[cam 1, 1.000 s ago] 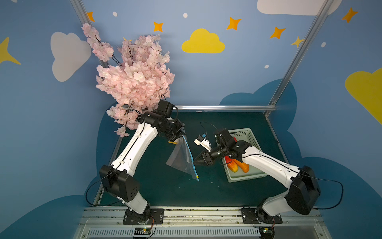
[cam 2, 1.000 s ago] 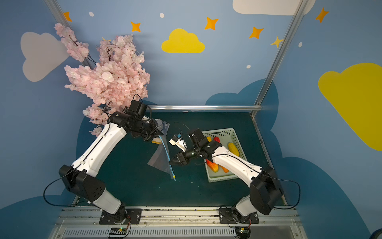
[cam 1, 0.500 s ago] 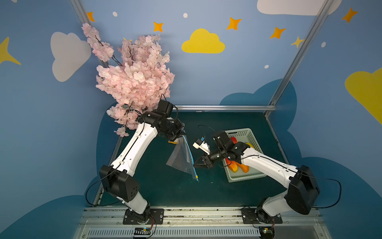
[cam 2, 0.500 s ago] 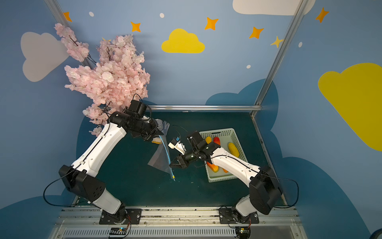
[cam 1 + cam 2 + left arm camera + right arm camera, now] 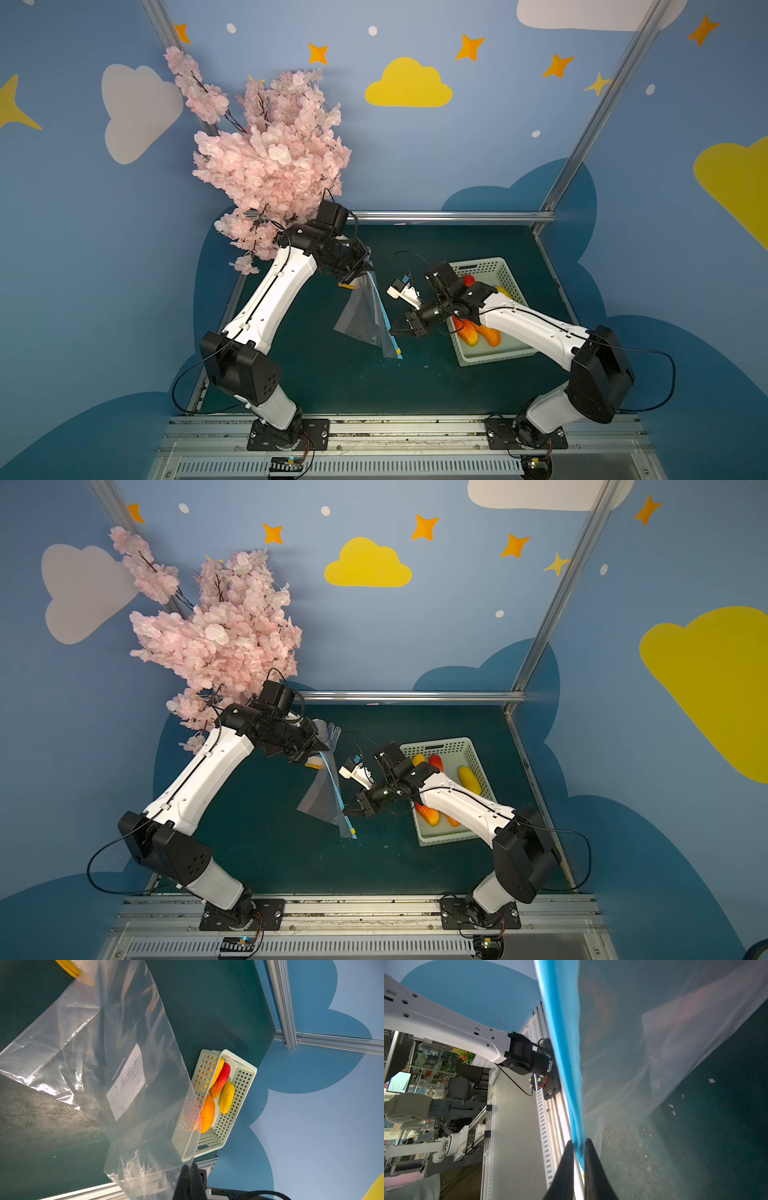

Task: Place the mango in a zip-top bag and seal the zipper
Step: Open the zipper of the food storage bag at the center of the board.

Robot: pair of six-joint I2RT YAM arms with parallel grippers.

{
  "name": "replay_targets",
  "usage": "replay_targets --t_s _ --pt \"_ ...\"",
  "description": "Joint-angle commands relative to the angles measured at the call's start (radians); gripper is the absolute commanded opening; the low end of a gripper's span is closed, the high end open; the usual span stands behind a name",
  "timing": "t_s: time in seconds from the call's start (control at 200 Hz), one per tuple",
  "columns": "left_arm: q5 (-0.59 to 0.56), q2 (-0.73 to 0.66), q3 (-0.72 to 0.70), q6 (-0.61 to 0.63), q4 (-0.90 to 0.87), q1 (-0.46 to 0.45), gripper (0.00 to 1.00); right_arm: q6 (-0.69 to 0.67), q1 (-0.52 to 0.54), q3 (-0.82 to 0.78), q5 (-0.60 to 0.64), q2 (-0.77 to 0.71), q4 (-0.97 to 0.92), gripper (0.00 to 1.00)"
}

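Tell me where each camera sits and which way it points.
Top views: high above the robot's bases, looking down at the table; left arm and right arm show.
Left wrist: on the left arm, looking past the left gripper through the zip-top bag to the basket.
Right wrist: on the right arm, looking along the right gripper pinching the zipper.
Shared: every view shows the zip-top bag.

Dark green, scuffed table (image 5: 332, 386). Bears a pale green perforated basket (image 5: 490, 356) toward the right side, standing flat. Also bears a few small white scraps (image 5: 712, 1080) near the middle.
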Motion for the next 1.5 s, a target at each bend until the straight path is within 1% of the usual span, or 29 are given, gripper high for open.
replay_targets --t_s 0.0,0.08,0.506,0.616,0.711,0.836,1.046,1.101,1.206,1.326,1.497 --pt "0.011 0.011 0.029 0.018 -0.018 -0.001 0.03 -0.016 -0.014 0.027 -0.019 0.003 -0.027 0.16" --pt "0.011 0.011 0.029 0.018 -0.016 -0.002 0.03 -0.016 -0.022 0.026 -0.030 -0.001 -0.032 0.20" --pt "0.008 0.010 0.027 0.017 -0.014 -0.005 0.03 -0.018 -0.028 0.042 -0.077 -0.007 -0.049 0.27" --pt "0.008 0.013 0.032 0.016 -0.013 -0.008 0.03 -0.018 -0.029 0.039 -0.077 0.003 -0.047 0.25" --pt "0.008 0.016 0.036 0.016 -0.013 -0.010 0.03 -0.017 -0.029 0.047 -0.070 0.018 -0.045 0.20" --pt "0.006 0.013 0.034 0.014 -0.012 -0.014 0.03 -0.017 -0.031 0.057 -0.061 0.023 -0.045 0.18" --pt "0.004 0.011 0.034 0.012 -0.011 -0.016 0.03 -0.024 -0.044 0.054 -0.090 0.025 -0.052 0.17" --pt "0.004 0.012 0.035 0.012 -0.012 -0.015 0.03 -0.021 -0.048 0.050 -0.103 0.022 -0.049 0.17" --pt "0.002 0.011 0.035 0.014 -0.014 -0.015 0.03 -0.019 -0.056 0.045 -0.132 0.015 -0.048 0.23" --pt "0.003 0.010 0.032 0.015 -0.014 -0.015 0.03 -0.008 -0.063 0.036 -0.177 0.014 -0.039 0.26" --pt "0.003 0.011 0.035 0.012 -0.012 -0.017 0.03 -0.017 -0.060 0.040 -0.165 0.026 -0.050 0.24"
